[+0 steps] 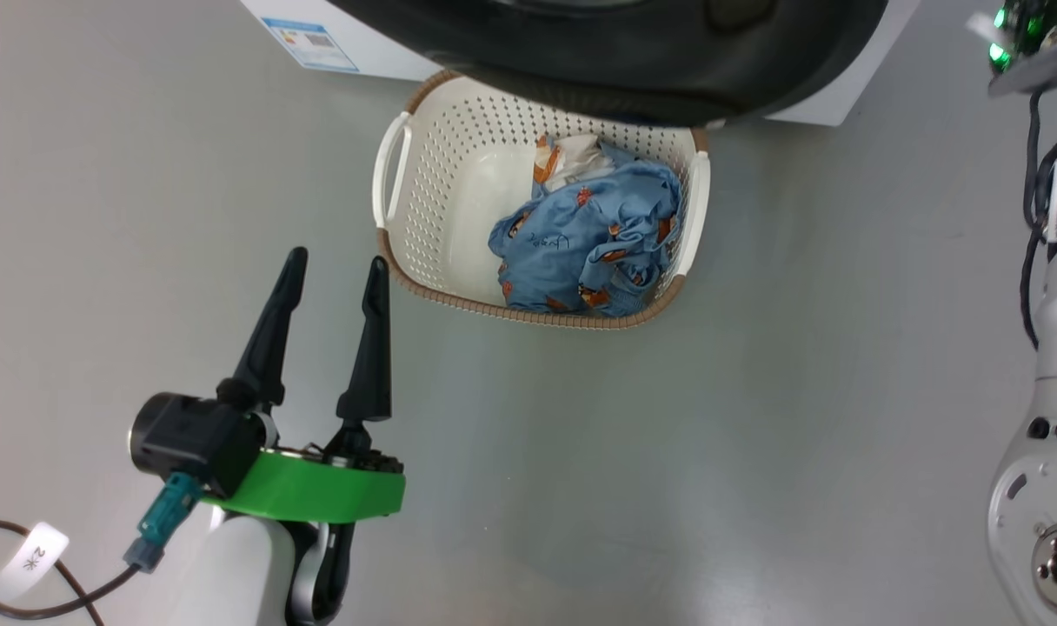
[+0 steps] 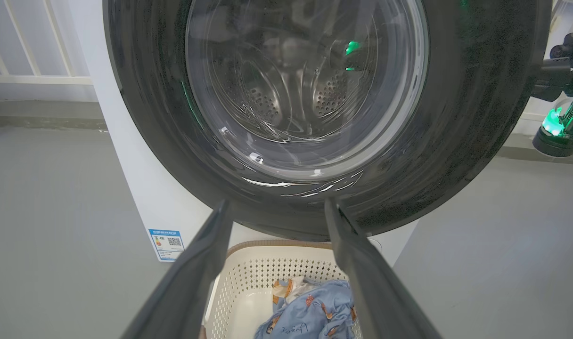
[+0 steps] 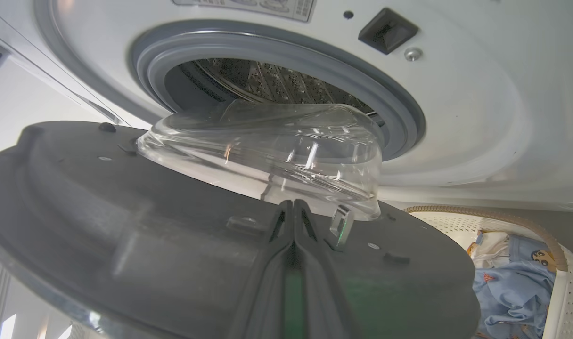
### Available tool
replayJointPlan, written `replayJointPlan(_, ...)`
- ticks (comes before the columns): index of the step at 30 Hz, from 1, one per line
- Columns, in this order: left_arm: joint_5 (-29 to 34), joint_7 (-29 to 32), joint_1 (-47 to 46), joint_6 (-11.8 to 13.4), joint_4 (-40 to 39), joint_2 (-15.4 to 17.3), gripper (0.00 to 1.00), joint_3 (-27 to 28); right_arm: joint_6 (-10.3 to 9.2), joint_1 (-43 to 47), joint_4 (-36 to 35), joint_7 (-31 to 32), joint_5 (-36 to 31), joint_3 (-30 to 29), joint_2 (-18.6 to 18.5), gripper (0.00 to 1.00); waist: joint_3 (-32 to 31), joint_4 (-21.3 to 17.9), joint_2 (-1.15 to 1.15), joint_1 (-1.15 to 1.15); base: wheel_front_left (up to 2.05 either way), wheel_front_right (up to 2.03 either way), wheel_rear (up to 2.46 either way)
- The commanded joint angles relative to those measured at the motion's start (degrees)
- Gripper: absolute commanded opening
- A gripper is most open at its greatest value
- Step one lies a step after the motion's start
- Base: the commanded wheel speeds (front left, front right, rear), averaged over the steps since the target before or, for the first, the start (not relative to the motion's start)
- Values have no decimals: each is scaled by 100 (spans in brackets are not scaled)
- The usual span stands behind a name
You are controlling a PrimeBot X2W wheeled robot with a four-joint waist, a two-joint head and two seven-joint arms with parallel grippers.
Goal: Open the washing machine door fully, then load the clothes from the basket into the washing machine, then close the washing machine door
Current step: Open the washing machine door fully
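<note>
The washing machine door (image 3: 126, 212) stands partly open, its clear glass bowl (image 3: 267, 150) in front of the grey gasket (image 3: 399, 117) and steel drum (image 3: 267, 82). My right gripper (image 3: 293, 207) is shut and empty, its tips at the door's inner face beside the bowl. The cream basket (image 1: 528, 315) sits on the floor under the door (image 1: 615, 78), holding light-blue clothes (image 1: 589, 243) on its right side. My left gripper (image 1: 335, 261) hangs open and empty just left of the basket. In the left wrist view it (image 2: 277, 207) faces the door's front (image 2: 456, 141) above the basket (image 2: 249, 273).
The white washing machine (image 2: 140, 188) carries a blue label sticker (image 1: 309, 43) low on its front. My right arm's pale forearm (image 1: 1050, 435) runs along the right edge. Bare grey floor surrounds the basket. A white railing (image 2: 32, 77) lies behind the machine at left.
</note>
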Motion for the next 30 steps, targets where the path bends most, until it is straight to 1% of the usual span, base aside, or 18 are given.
replayJointPlan(1,56,-52,42,-24,-167,114,100,226,10,68,-266,205,121,134,291,0,-78,-12,0,0,0,0,0)
replayJointPlan(9,127,-52,176,-64,-147,114,100,316,10,464,-519,829,370,149,343,0,-316,-30,0,0,0,0,0)
replayJointPlan(16,152,-52,250,-84,-124,114,100,334,10,732,-608,1149,456,214,355,0,-509,-16,0,0,0,0,0)
replayJointPlan(23,174,-52,332,-106,-110,114,100,359,10,1150,-612,1368,657,590,357,0,-698,14,0,0,0,0,0)
replayJointPlan(30,198,-52,414,-122,-77,114,100,384,10,1594,-713,1516,1073,1186,358,0,-867,39,0,0,0,0,0)
